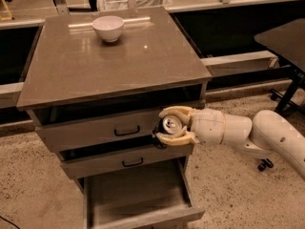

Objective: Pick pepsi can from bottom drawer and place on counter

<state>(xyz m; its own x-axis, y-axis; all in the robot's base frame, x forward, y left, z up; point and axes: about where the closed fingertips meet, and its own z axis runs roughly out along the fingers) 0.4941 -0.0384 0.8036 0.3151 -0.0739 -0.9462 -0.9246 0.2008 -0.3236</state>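
My gripper [167, 125] is shut on the pepsi can [169, 124]; I see its silver top between the cream fingers and a dark body below. I hold it in the air in front of the right end of the top drawer, below the counter's edge. The bottom drawer [138, 213] is pulled out beneath and shows a bare grey tray. The counter [114, 63] is the glossy grey-brown cabinet top above the can.
A white bowl [108, 27] stands at the back of the counter. Two upper drawers with black handles [127, 131] sit slightly ajar. A dark table [286, 37] with black legs stands at the right. My arm [257, 132] reaches in from the right.
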